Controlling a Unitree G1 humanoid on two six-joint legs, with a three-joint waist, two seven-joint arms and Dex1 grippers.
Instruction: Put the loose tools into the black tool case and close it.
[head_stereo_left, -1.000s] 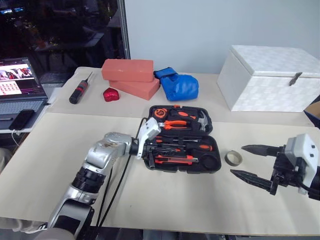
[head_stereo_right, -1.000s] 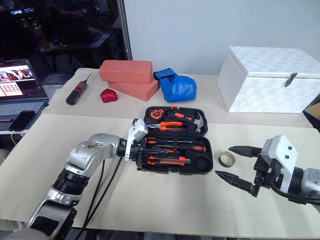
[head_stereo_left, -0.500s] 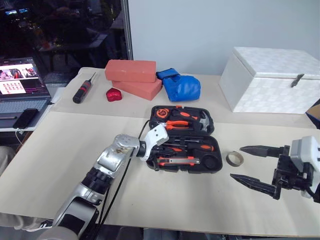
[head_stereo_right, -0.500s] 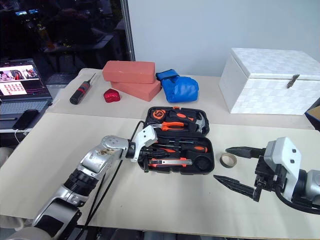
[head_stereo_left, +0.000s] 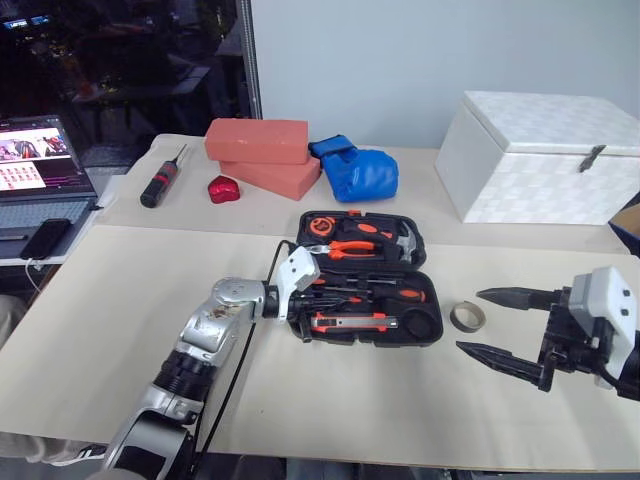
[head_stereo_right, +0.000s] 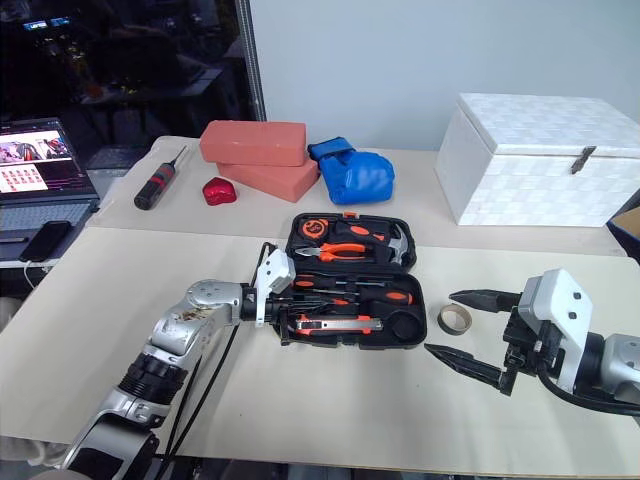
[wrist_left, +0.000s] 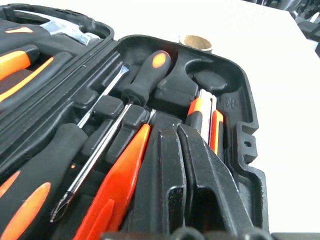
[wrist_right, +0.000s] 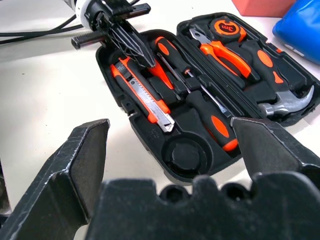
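My left end effector (head_stereo_right: 292, 316), closed and seemingly empty, rests among slotted screwdrivers in the black tool case (head_stereo_right: 352, 280). My right end effector (head_stereo_right: 462, 328) waits wide open near the tape ring (head_stereo_right: 455, 318), outside on the tabletop (head_stereo_right: 330, 400).

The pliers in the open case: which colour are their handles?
Orange with black, on the pliers; the right wrist view shows them best.

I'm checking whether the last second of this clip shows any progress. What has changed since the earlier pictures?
Little. The left gripper, shut, tipped up and settled back over the near half of the open black tool case, holding nothing. The right gripper stayed open beside the case. The tape ring still lies outside on the table; of the tools inside, only the utility knife has shifted and turned.
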